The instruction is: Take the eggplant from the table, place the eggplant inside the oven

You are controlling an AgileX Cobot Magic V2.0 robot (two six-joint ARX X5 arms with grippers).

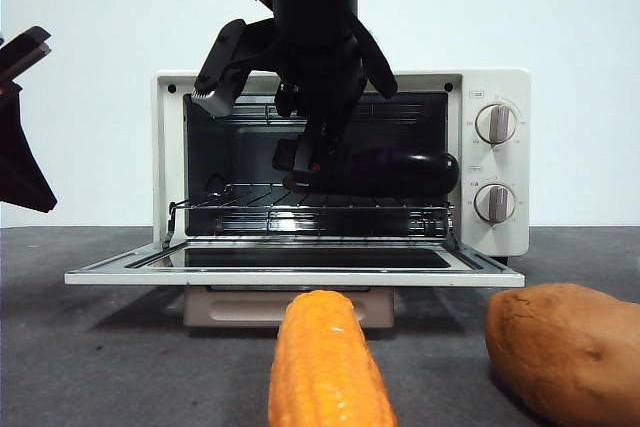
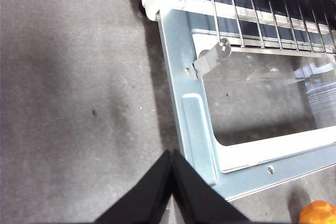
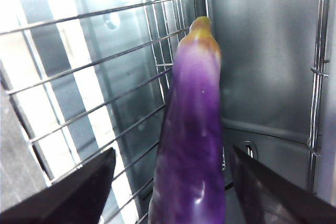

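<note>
The glossy purple eggplant [image 1: 400, 172] lies on the wire rack [image 1: 310, 209] inside the cream-white oven [image 1: 500, 77], toward its right side. In the right wrist view the eggplant [image 3: 191, 129] runs away from the camera with its brownish stem end farthest. My right gripper [image 3: 172, 151] reaches into the oven from above in the front view [image 1: 300, 169]. It is open, with one jaw on each side of the eggplant and a gap to each. My left gripper [image 2: 172, 155] is shut on nothing, above the dark grey table [image 2: 73, 103] beside the open door's left corner.
The oven door [image 1: 300, 272] lies folded down flat toward the front. An orange-yellow corn cob [image 1: 325, 362] lies on the table just before it, and a lumpy sweet potato [image 1: 570, 347] sits at the front right. A black arm tip [image 1: 20, 127] shows at the left edge.
</note>
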